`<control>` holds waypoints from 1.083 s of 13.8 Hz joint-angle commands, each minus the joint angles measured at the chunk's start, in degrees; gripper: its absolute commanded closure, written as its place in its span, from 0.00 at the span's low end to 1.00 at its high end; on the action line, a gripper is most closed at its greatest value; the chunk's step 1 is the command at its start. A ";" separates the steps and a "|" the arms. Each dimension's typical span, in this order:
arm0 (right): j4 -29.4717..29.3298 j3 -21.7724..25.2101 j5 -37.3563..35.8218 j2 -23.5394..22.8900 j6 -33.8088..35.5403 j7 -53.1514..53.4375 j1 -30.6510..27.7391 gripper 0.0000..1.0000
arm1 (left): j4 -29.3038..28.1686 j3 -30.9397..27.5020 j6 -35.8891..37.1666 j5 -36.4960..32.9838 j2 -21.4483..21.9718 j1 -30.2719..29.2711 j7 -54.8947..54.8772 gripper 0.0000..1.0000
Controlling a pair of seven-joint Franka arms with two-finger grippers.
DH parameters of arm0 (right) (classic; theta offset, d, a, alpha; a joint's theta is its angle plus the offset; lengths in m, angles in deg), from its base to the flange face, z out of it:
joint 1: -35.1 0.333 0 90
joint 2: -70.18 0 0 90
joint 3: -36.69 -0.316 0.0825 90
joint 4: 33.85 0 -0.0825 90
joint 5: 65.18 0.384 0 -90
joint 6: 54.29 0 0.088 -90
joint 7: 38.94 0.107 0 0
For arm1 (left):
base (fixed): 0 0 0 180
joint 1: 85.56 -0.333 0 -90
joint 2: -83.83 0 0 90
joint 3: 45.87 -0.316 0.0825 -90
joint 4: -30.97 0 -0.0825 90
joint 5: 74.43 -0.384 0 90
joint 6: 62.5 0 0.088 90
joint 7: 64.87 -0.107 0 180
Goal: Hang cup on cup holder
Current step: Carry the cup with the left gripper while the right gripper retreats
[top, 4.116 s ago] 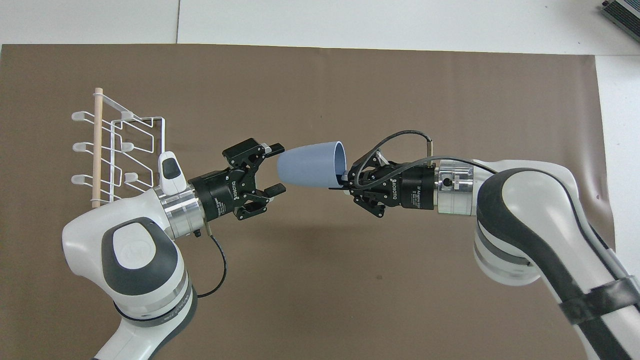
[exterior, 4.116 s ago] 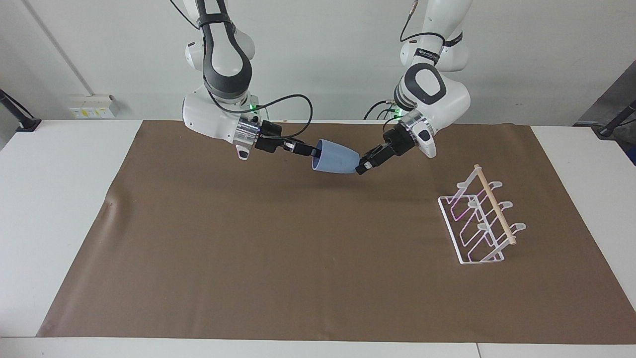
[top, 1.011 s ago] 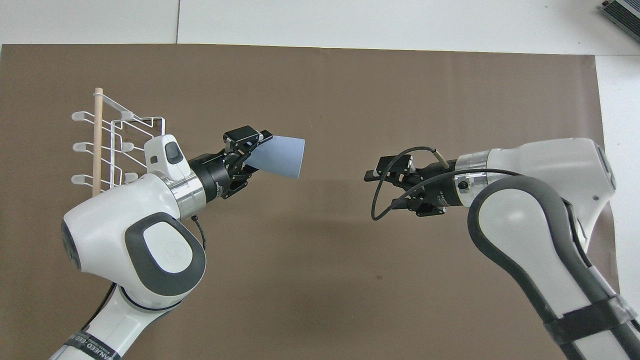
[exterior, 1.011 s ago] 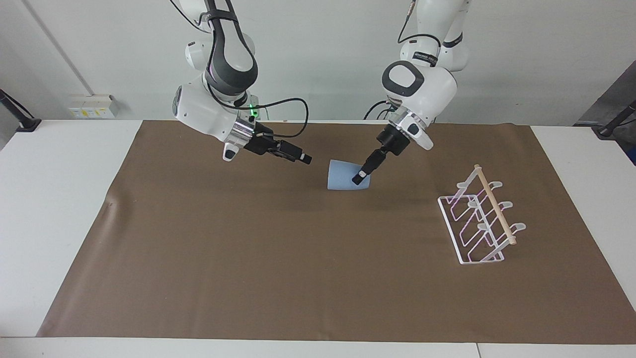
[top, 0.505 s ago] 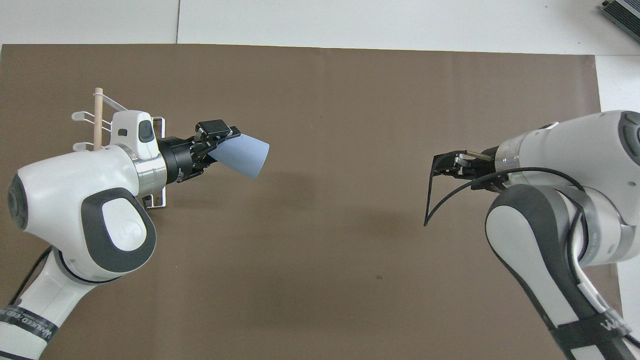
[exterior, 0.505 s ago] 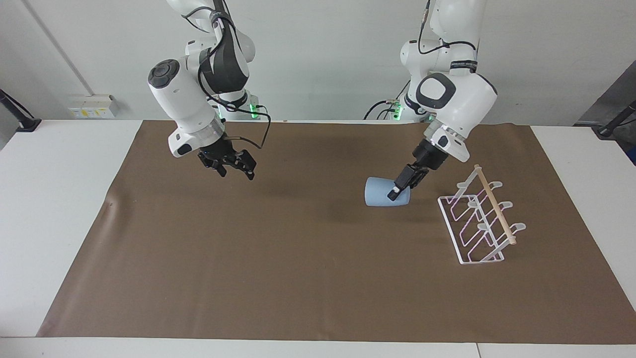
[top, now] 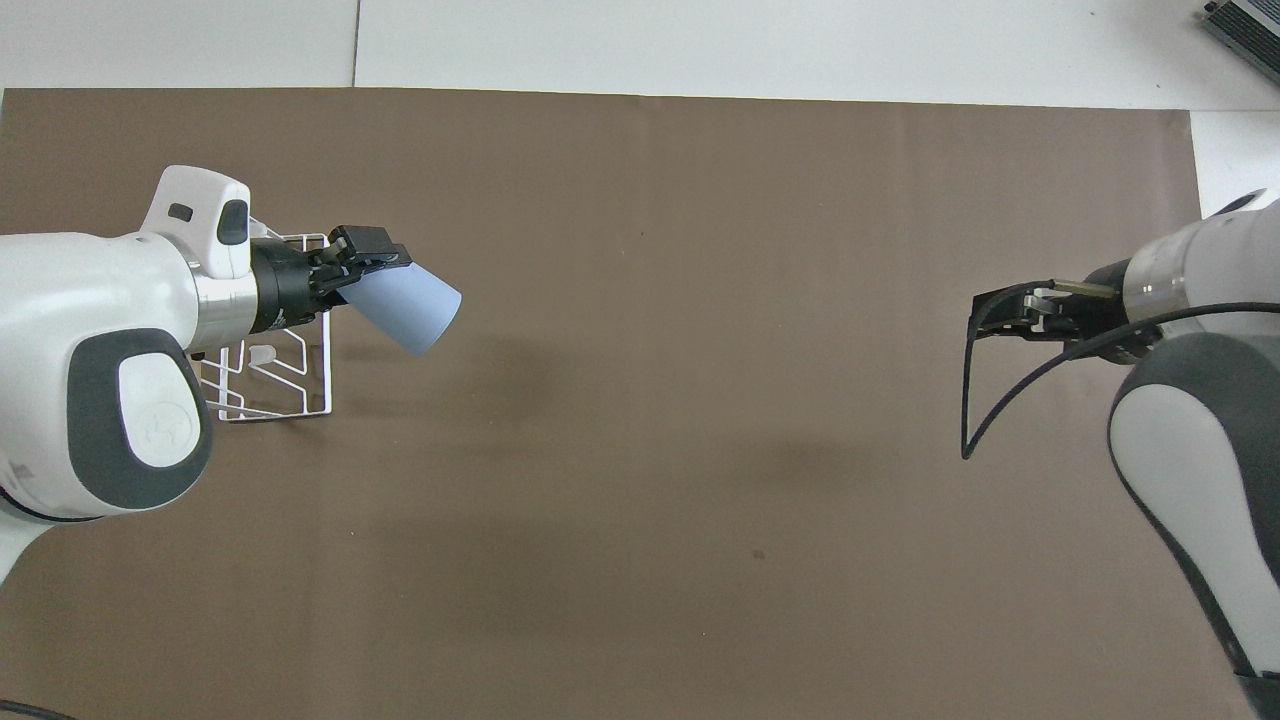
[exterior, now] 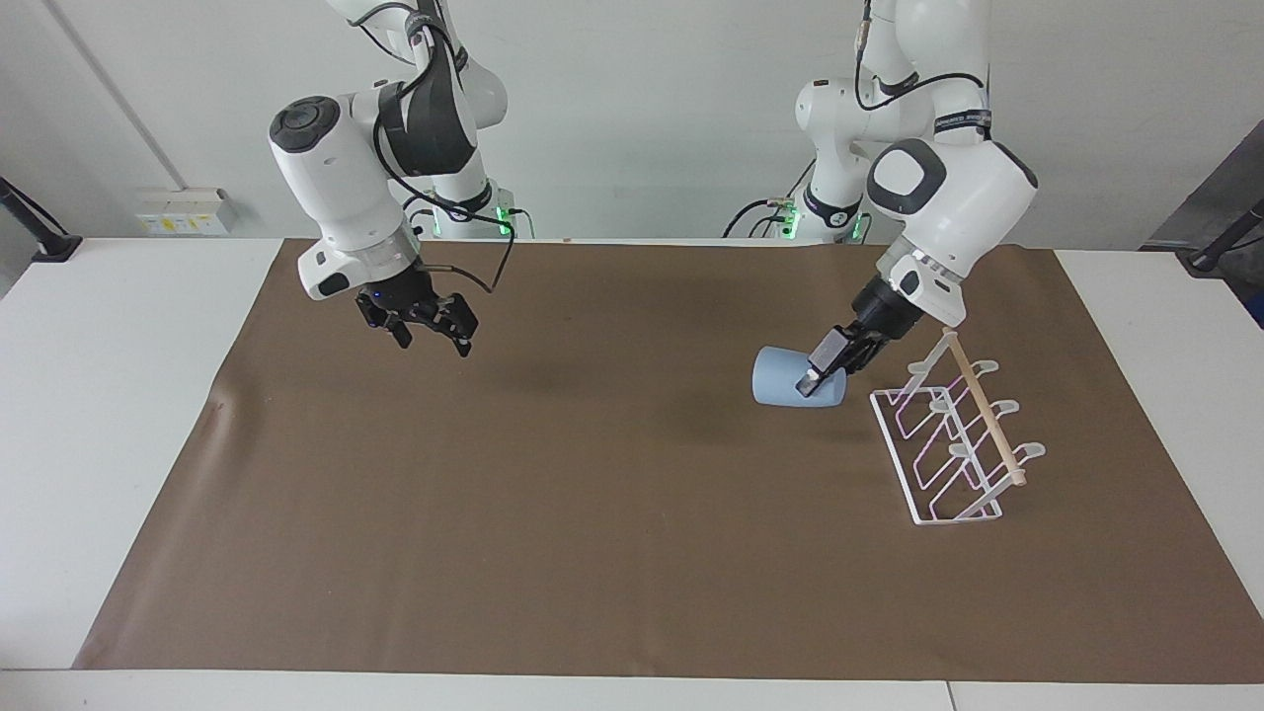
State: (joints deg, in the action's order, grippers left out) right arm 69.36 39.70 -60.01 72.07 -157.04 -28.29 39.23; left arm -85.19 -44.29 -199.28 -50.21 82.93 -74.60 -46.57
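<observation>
Cup (exterior: pixel 787 378): pinched at its base end in my left gripper (exterior: pixel 816 378), tilted, just beside the rack (exterior: pixel 950 440) for hanging. Right gripper (exterior: pixel 432 327): spread, still moving away, well apart.

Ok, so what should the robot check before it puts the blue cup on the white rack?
1. Cup held tight: ok. The left gripper is shut on the cup at its base end.
2. Cup off the table: ok. It hangs in the air over the brown mat, tilted, mouth pointing away from the cup holder.
3. Rack free: ok. No cup sits on any prong.
4. Rack standing: ok. It rests upright on the mat, wooden dowel along the top.
5. Other arm out of the way: ok. The right gripper is open, holds nothing and is still drawing back over the mat at its own end.
6. Cup mouth lined up with a prong: cannot tell.
</observation>
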 commanded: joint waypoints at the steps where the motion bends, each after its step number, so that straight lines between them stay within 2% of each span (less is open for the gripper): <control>1: -4.15 -0.12 -1.73 -0.22 4.22 -3.00 -3.06 0.00 | 6.10 -2.19 7.12 -9.78 -0.77 0.20 0.25 1.00; 3: -8.88 -0.20 -5.84 -0.31 7.64 -3.09 -3.34 0.00 | 8.40 -2.72 9.16 -15.58 -0.16 0.20 2.43 1.00; 5: -14.24 -0.20 -6.48 -1.01 12.99 -3.09 -3.60 0.00 | 9.71 -2.64 9.08 -22.43 0.98 0.03 6.12 1.00; 6: -15.75 -0.12 -6.48 -1.01 15.11 -3.09 -3.69 0.00 | 10.07 -2.64 8.38 -25.60 1.25 0.03 8.14 1.00; 8: -14.89 0.41 -6.31 0.74 16.53 -3.27 -4.38 0.00 | 10.69 -2.46 5.85 -31.41 1.16 0.03 10.17 1.00; 12: -13.83 0.76 -6.57 1.80 19.43 -6.44 -5.27 0.00 | 9.29 -2.55 -3.56 -31.70 0.90 -0.15 11.67 1.00; 15: -12.95 0.67 -6.04 2.24 19.35 -6.34 -4.92 0.00 | 8.58 -2.64 -6.74 -31.87 0.72 -0.68 10.89 1.00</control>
State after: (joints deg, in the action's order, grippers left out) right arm 54.85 40.77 -65.56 72.97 -138.00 -33.35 34.66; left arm -75.37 -46.89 -203.36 -80.49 83.46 -74.68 -36.24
